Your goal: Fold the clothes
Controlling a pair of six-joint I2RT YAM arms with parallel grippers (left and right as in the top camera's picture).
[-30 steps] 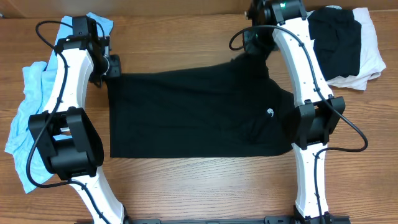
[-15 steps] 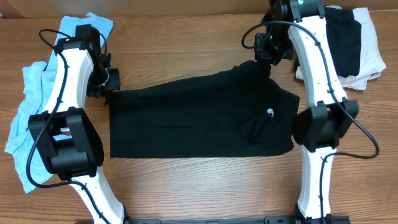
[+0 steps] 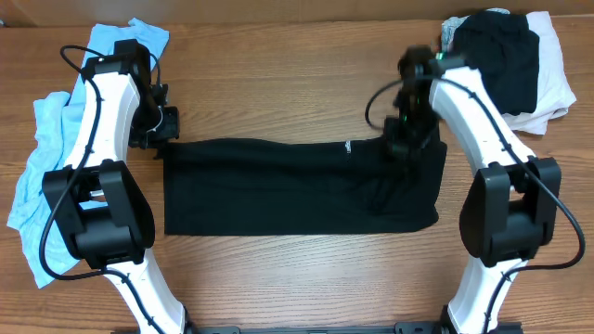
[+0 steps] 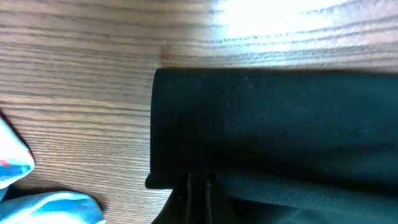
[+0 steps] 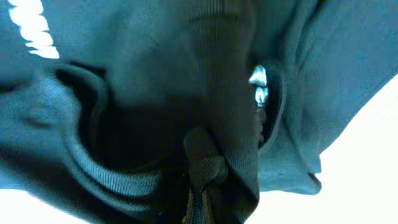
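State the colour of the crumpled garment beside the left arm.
Light-blue fabric garment; clearest in overhead view.

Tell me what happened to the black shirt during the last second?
The right gripper and left gripper, both shut on far corners of the black T-shirt, drew its far edge toward the robot; the right travelled much further. That edge, slanted before, now lies straight, and the white logo still shows. Nothing was released. The shirt's near edge, the light-blue shirt and the folded pile stayed put.
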